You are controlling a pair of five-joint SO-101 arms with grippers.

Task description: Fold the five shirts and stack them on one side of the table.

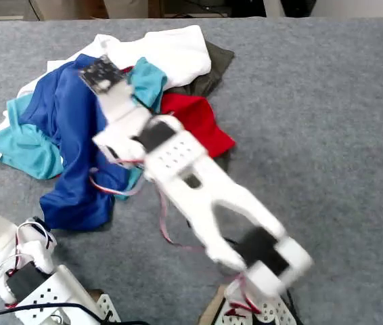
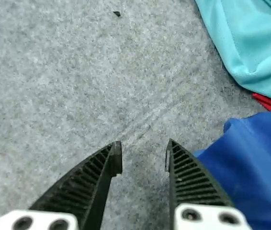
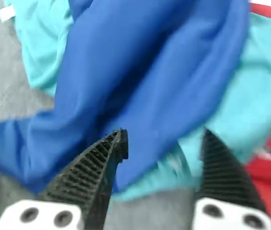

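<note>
White perforated arms (image 1: 198, 183), black ribbed gripper (image 2: 144, 154), thin red cables (image 1: 163, 227)

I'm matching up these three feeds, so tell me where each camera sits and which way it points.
High view: above the table, looking down on the shirt pile; right arm over it, left arm at the near edge.
Left wrist view: on the left arm, facing bare table; open left gripper shows.
Right wrist view: on the right arm, facing the blue shirt; open right gripper shows.
Shared: both wrist views catch the blue shirt and teal shirt.
</note>
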